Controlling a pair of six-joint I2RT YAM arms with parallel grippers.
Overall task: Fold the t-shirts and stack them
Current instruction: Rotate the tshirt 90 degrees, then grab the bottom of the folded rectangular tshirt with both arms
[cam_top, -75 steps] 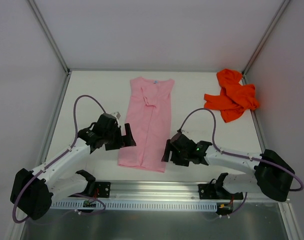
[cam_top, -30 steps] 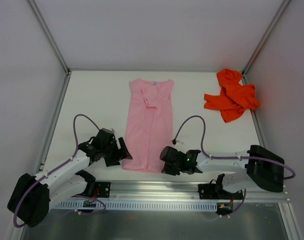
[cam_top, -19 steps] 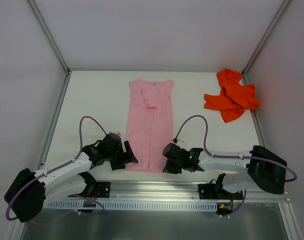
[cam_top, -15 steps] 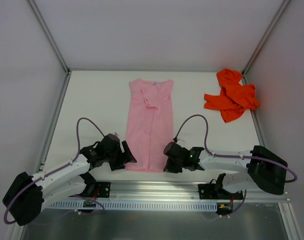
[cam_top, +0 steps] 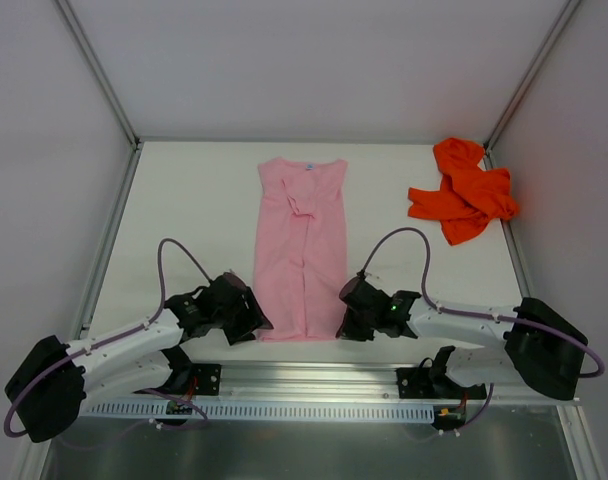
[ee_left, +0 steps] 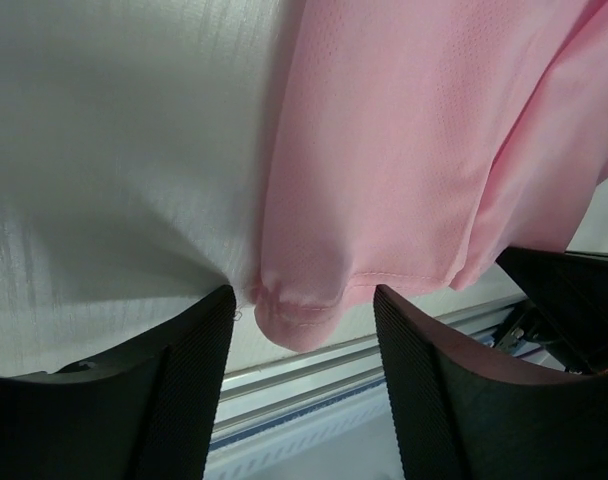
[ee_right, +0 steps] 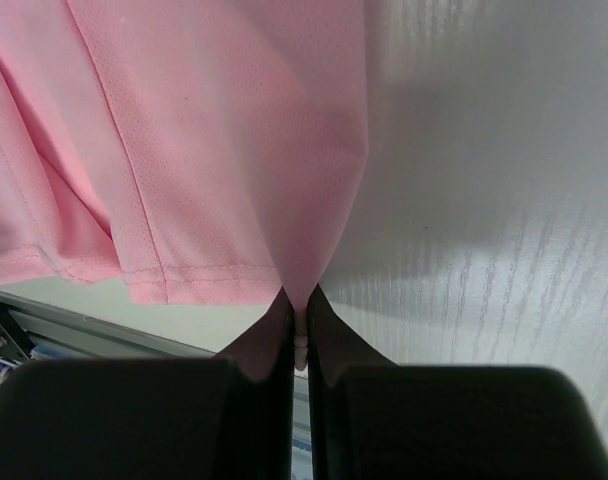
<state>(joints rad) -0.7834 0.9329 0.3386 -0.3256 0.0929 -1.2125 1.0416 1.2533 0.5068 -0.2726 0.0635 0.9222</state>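
Observation:
The light pink t-shirt (cam_top: pixel 302 240) lies flat and lengthwise in the middle of the white table, folded into a narrow strip. My left gripper (cam_top: pixel 256 322) is at its near left hem corner. In the left wrist view that gripper (ee_left: pixel 302 310) is open, with the bunched corner of the pink t-shirt (ee_left: pixel 404 150) hanging between the two pads, apart from them. My right gripper (cam_top: pixel 346 322) is at the near right corner. In the right wrist view it (ee_right: pixel 297 310) is shut on a pinch of the pink t-shirt's (ee_right: pixel 214 130) hem. The orange t-shirt (cam_top: pixel 464 190) lies crumpled at the far right.
A metal rail (cam_top: pixel 304 385) runs along the near table edge just on the near side of both grippers. Grey enclosure walls and aluminium posts (cam_top: pixel 109 100) bound the table (cam_top: pixel 184 200) on the left, back and right.
My left gripper has come down to the pink t-shirt's near left corner and its jaws have narrowed. My right gripper has shut on the hem.

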